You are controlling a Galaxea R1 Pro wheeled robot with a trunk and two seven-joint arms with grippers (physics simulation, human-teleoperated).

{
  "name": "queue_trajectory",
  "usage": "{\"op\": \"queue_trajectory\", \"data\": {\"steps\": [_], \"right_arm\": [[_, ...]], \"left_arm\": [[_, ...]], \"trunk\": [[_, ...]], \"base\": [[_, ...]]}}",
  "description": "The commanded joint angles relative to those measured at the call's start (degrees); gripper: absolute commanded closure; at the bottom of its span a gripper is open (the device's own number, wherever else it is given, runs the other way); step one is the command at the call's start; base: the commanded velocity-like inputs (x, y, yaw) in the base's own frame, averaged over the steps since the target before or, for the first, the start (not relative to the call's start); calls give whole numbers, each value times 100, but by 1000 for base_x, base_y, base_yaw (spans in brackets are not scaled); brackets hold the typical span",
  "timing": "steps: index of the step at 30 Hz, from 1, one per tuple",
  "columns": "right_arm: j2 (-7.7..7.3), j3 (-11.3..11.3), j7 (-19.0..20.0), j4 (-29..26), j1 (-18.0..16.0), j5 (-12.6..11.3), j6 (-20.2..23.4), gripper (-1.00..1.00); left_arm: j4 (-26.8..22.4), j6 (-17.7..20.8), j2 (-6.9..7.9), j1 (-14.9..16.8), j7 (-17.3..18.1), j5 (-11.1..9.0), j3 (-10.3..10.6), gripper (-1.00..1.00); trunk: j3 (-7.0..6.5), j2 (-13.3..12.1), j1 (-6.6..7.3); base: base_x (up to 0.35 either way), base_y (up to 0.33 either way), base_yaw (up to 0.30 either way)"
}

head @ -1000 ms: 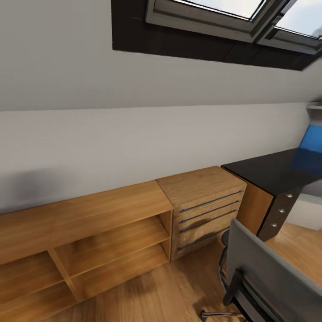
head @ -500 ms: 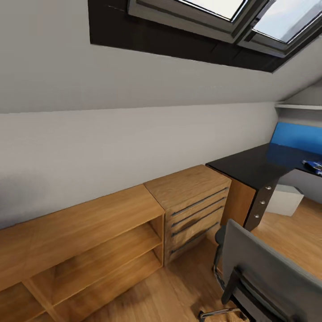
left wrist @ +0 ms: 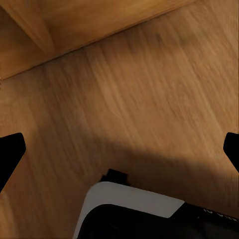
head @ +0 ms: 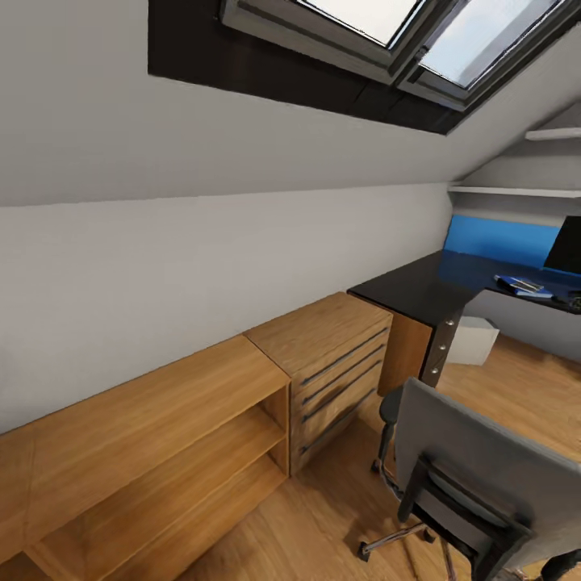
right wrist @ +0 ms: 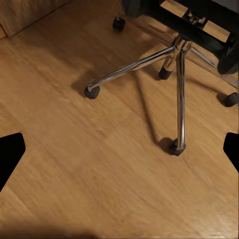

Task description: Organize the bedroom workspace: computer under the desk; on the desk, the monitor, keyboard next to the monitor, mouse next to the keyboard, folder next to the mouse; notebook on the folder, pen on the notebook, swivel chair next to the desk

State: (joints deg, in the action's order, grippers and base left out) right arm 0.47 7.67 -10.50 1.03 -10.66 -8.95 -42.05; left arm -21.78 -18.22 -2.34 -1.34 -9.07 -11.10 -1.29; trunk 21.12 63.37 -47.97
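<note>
The swivel chair [head: 476, 472] stands at the lower right with its grey back toward me. Its chrome star base [right wrist: 177, 74] on casters shows in the right wrist view. Beyond it is the glossy black desk [head: 420, 294] with a blue back panel [head: 500, 240]. The monitor's [head: 566, 246] dark edge shows at the far right. A flat blue folder [head: 518, 285] lies on the desk with something dark and a pale streak on it, too small to name. The pale computer [head: 472, 340] box sits on the floor under the desk. My left gripper [left wrist: 119, 152] and right gripper [right wrist: 119, 154] hang open over the wood floor, holding nothing.
A low light-wood shelf [head: 153, 436] and a drawer unit [head: 327, 363] run along the sloped wall left of the desk. Skylights [head: 387, 32] sit above. Bare wood floor [head: 323, 516] lies between the shelf and the chair. Part of the robot's own body [left wrist: 129, 214] shows under the left gripper.
The whole picture has slid left as the camera turned right. More of the desk, the blue panel, the folder, the monitor's edge and the computer box have come into sight.
</note>
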Motion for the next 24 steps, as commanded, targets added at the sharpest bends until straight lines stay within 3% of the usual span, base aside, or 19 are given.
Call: {"op": "queue_trajectory", "data": {"steps": [1,8,24], "right_arm": [[3,51,-14,11,-6,-49,-23,-100],[5,50,-14,11,-6,-47,-23,-100],[-3,50,-8,11,-6,-47,-23,-100]], "left_arm": [[-10,-6,-3,-2,1,-15,-12,-100],[-10,-6,-3,-4,2,-15,-12,-100],[-10,-6,-3,-5,2,-15,-12,-100]], "trunk": [[5,4,1],[5,4,1],[5,4,1]], "base": [[-132,308,-296],[-75,158,-296],[-6,12,-296]]}}
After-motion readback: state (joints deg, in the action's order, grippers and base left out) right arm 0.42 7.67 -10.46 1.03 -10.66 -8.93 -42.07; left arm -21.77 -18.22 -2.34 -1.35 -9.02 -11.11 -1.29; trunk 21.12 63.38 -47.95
